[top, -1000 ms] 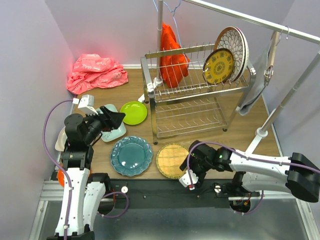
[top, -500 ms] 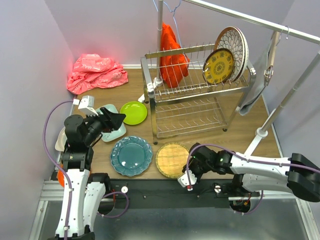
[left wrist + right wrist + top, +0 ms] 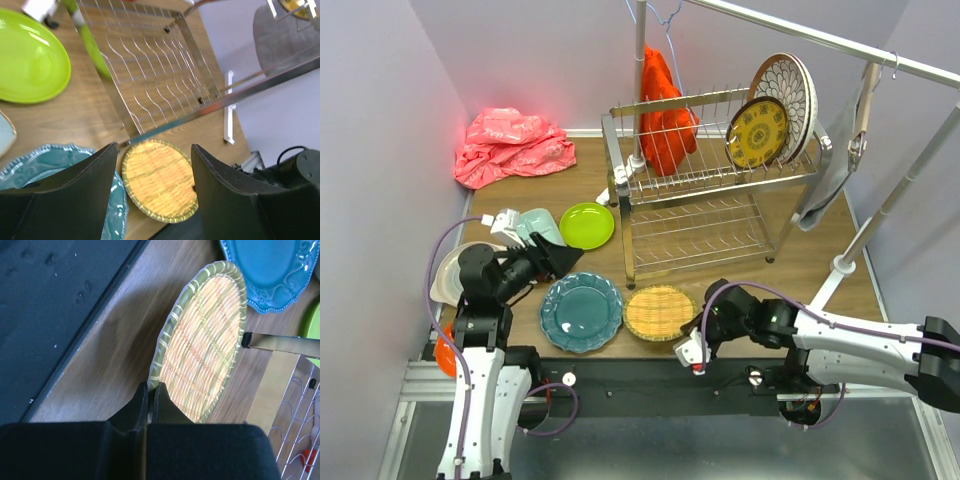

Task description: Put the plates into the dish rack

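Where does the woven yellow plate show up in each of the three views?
Top external: woven plate low centre, by the table's near edge.
Left wrist: woven plate bottom centre.
Right wrist: woven plate fills the centre, tilted, its rim pinched by the right pincer.
Shared landmark: the teal plate, beside it in every view.

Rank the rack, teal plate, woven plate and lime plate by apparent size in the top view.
1. rack
2. teal plate
3. woven plate
4. lime plate, though it lies farther from the camera, so its gap to the woven one is unsure.
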